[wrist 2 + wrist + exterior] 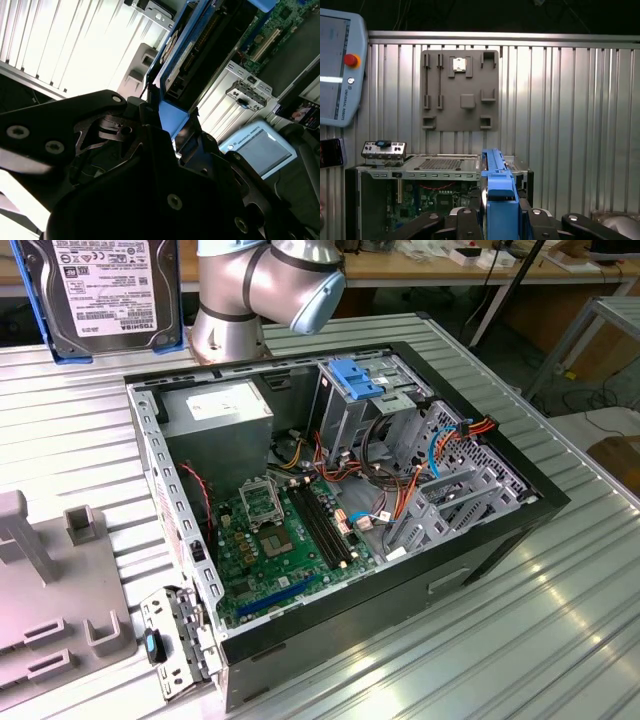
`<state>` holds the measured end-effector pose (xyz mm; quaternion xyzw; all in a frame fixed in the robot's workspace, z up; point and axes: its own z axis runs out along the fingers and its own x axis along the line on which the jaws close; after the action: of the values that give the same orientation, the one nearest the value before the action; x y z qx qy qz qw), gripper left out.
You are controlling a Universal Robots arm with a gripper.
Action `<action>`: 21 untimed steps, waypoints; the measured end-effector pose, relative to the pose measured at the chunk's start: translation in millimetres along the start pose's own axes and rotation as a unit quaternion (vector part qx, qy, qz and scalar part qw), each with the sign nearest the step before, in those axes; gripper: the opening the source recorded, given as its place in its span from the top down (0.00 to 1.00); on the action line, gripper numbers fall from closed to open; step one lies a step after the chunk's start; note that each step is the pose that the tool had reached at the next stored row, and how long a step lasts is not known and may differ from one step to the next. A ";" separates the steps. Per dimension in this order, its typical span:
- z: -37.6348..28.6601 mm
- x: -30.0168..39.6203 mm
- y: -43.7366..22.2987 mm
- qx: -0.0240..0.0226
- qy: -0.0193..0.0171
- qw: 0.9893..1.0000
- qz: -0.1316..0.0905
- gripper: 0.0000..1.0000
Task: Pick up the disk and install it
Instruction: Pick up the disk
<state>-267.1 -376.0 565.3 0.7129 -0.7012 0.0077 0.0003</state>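
Note:
The disk (100, 290) hangs upright above the ribbed table at the exterior view's far left, its label facing that camera and its bright blue carrier rail showing along the edges. In both wrist views my gripper (500, 216) (172, 131) is shut on the disk (496, 175) (192, 47), gripping the carrier's blue end tab between its black fingers (466, 220). It is held edge-on above the table beside the open computer case (540, 505). The grey drive cage (345, 415) with a fixed blue bracket (360, 375) stands inside the case, apart from the disk.
The arm's base joint (270, 280) stands behind the case. A grey fixture plate (40, 610) (460, 90) lies beside the case. A small metal bracket (170, 640) (382, 150) sits at the case's corner. A teach pendant (335, 65) (255, 147) rests nearby. Cables and a motherboard (280, 540) fill the case.

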 end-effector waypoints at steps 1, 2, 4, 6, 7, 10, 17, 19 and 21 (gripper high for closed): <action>0.0 0.0 -1.9 0.000 0.000 1.000 0.000 0.63; 0.1 0.1 -4.0 0.000 0.000 1.000 0.000 0.63; 0.2 0.2 -8.7 0.000 0.000 1.000 0.000 0.63; 0.2 0.2 -13.1 0.000 0.000 1.000 0.000 0.63; 0.2 0.3 -15.4 0.000 0.000 1.000 0.000 0.63; 0.3 0.4 -21.2 0.000 0.000 1.000 0.000 0.63; 0.6 0.7 -39.5 0.000 0.000 1.000 0.000 0.63; 0.7 0.8 -48.2 0.000 0.000 1.000 0.000 0.63; 0.8 1.0 -57.8 0.000 0.000 1.000 0.000 0.63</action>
<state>-209.2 -376.0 565.1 0.7129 -0.7012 0.0077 0.0003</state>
